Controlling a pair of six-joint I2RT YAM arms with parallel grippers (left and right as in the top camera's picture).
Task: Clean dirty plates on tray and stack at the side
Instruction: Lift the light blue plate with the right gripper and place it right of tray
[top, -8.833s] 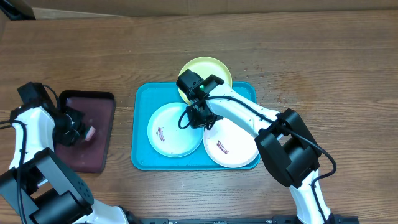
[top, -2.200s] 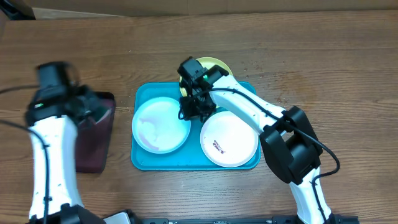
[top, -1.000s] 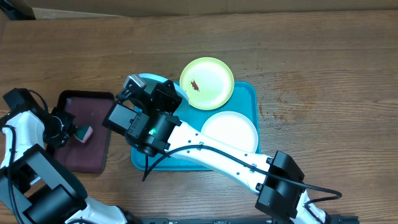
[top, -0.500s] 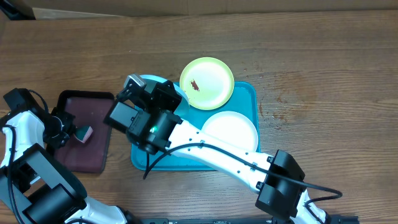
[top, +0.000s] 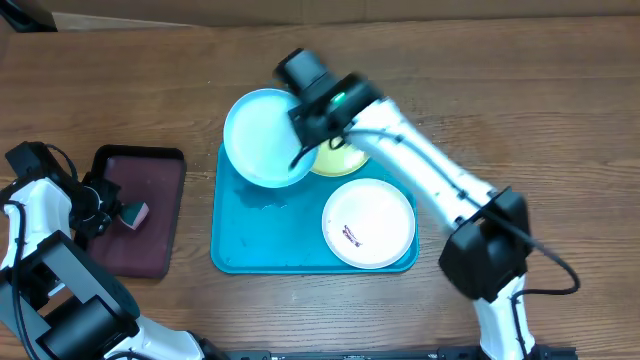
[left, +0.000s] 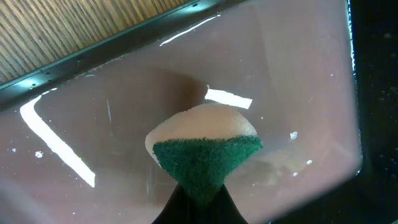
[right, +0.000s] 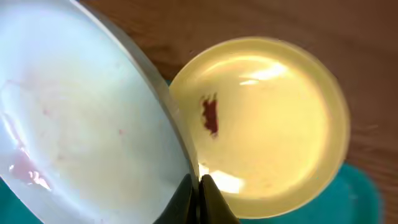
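With the right claw (right: 198, 186) pinching the pale blue plate (top: 262, 138) by its rim above the far-left corner of the tray (top: 270, 245) and the left claw (left: 198, 202) pinching the sponge (left: 205, 146), the plate wants a firm, level carry clear of the yellow-green plate (right: 267, 124) to the worktop (top: 560, 120).

Three plates (top: 368, 222), one cyan tray (top: 262, 236), one maroon tray (top: 150, 240), one sponge (top: 137, 213)
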